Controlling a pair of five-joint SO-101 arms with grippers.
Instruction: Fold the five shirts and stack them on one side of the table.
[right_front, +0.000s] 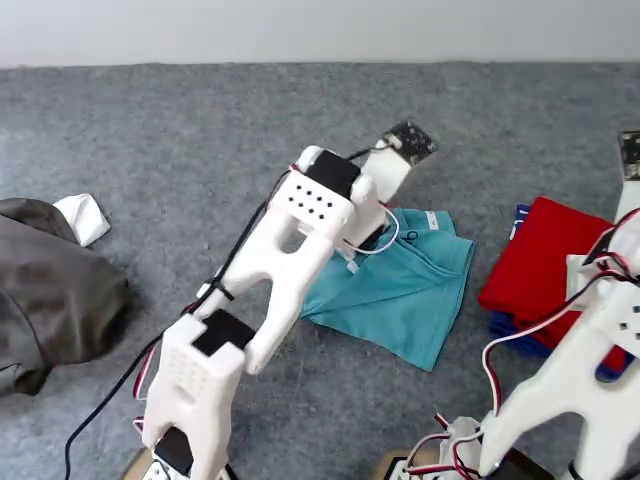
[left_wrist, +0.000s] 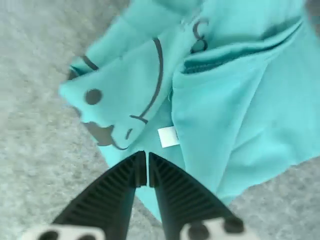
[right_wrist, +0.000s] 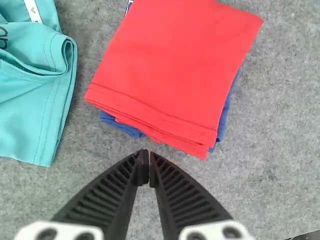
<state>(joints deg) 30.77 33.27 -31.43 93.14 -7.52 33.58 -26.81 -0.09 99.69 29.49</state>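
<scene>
A teal shirt (right_front: 400, 285) lies crumpled in the middle of the grey table, its dark print and white label (left_wrist: 167, 136) facing up. The left arm (right_front: 300, 250) stretches over it. My left gripper (left_wrist: 142, 159) hangs shut just above the shirt's (left_wrist: 240, 110) edge, with no cloth visibly between the fingers. To the right, a folded red shirt (right_front: 545, 260) rests on a folded blue shirt (right_wrist: 117, 125). Above the bare carpet at the red shirt's (right_wrist: 175, 70) near edge, my right gripper (right_wrist: 145, 156) is shut and holds nothing.
A dark grey shirt (right_front: 50, 290) lies bunched at the left edge, with a white shirt (right_front: 85, 215) crumpled just behind it. The right arm (right_front: 590, 350) stands at the front right. The teal shirt's sleeve (right_wrist: 30, 85) lies close to the red stack.
</scene>
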